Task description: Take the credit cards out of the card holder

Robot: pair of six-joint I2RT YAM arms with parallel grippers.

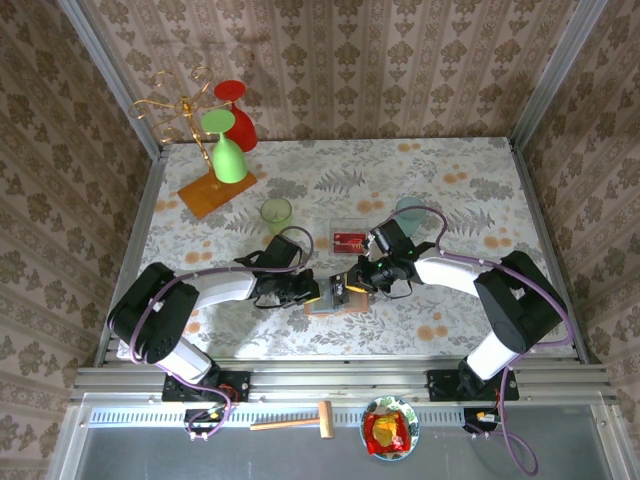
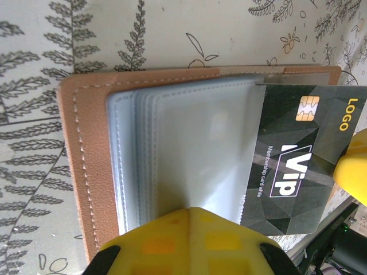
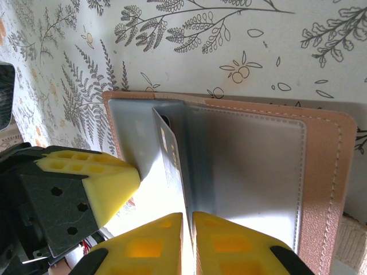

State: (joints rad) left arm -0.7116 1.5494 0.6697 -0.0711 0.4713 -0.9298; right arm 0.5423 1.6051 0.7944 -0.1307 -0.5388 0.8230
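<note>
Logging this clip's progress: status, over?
Left gripper jaws shut, pressing holder. Right gripper jaws part open around black card, partly out. No obstruction seen.

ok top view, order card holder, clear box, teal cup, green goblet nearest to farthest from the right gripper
1. card holder, at the right gripper tips
2. clear box, just behind
3. teal cup, back right
4. green goblet, far back left

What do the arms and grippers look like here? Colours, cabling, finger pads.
Both match: the left arm and right arm have white links with bulky black joints, and a purple cable loops along each. The left gripper and right gripper have black bodies and yellow finger pads with square pockets.
</note>
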